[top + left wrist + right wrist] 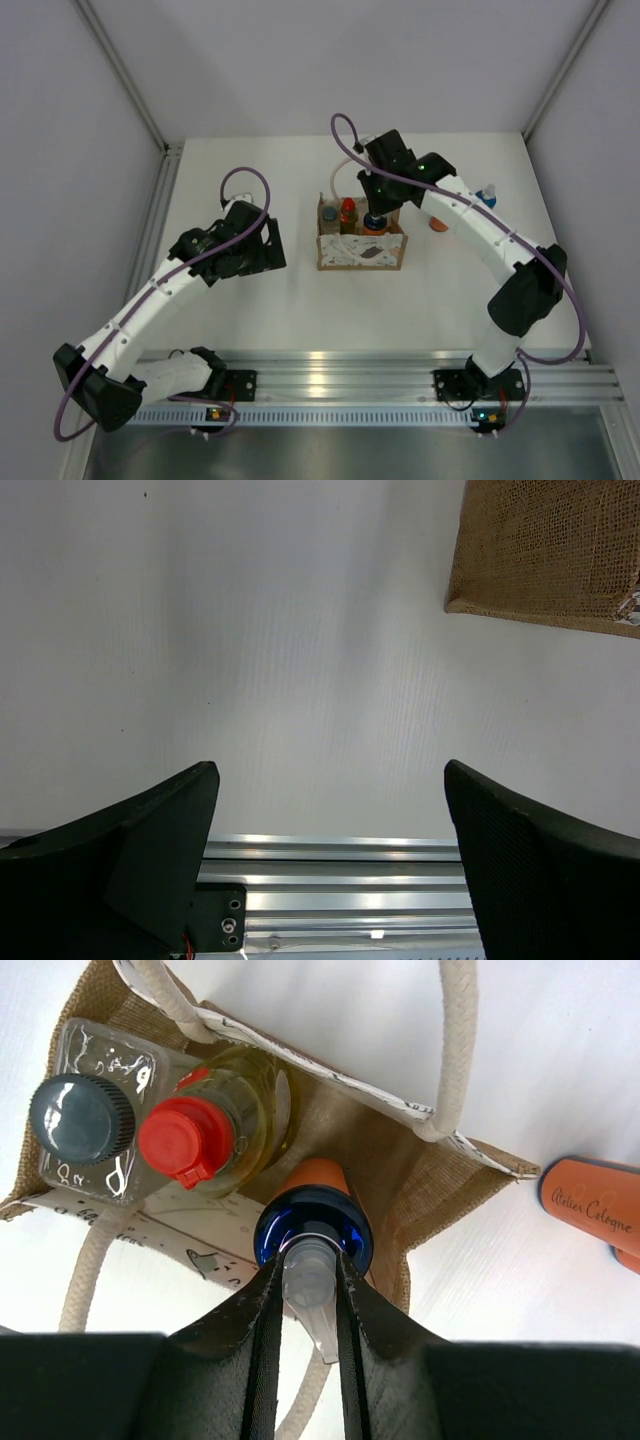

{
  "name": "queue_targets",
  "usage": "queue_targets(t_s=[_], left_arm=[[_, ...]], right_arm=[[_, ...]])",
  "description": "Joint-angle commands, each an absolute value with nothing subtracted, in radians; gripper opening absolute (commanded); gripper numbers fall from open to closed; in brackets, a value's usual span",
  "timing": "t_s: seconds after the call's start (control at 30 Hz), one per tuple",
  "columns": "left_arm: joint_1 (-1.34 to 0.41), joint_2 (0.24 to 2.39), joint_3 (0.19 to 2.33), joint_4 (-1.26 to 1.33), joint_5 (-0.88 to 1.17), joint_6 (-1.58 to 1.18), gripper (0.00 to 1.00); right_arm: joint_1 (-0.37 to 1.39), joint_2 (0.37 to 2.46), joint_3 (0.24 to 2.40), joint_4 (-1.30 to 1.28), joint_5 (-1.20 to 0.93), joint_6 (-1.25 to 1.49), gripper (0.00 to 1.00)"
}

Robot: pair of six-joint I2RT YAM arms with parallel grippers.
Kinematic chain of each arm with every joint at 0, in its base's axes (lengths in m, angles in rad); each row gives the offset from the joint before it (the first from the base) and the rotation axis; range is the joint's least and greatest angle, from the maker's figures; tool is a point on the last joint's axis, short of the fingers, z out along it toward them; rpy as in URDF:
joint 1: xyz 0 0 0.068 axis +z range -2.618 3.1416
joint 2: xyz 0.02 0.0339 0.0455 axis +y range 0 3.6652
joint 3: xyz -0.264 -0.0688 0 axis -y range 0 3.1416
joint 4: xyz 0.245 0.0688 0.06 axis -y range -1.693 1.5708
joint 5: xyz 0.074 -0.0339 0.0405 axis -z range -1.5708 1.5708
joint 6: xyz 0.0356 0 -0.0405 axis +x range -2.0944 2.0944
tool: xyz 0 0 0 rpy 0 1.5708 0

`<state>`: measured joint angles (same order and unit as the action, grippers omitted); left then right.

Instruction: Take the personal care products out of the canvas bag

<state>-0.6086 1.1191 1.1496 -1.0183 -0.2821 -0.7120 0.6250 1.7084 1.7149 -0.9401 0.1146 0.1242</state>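
The canvas bag stands mid-table; its tan wall and a corner show in the wrist views. Inside stand a pale cream bottle with dark grey cap, a slim yellow bottle with red cap and an orange bottle with blue collar. My right gripper is shut on that orange bottle's clear pump head, over the bag. Two orange bottles lie on the table right of the bag; one shows in the right wrist view. My left gripper is open and empty, left of the bag.
An aluminium rail runs along the table's near edge, also seen below the left fingers. Grey walls enclose the table on the left, back and right. The bag's rope handles loop out beside the right gripper.
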Motion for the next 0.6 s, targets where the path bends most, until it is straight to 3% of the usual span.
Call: queue_targets(t_s=[0.0,0.57], left_arm=[[-0.611,1.117,1.158,-1.022,-0.298,-0.712,0.98],[-0.611,1.127,1.170,-1.022,-0.293,-0.709,0.99]], right_arm=[[0.614,1.654,1.821,-0.963,0.146,0.132,0.00],[0.516,1.574,2.144,-1.129,0.192,0.155,0.00]])
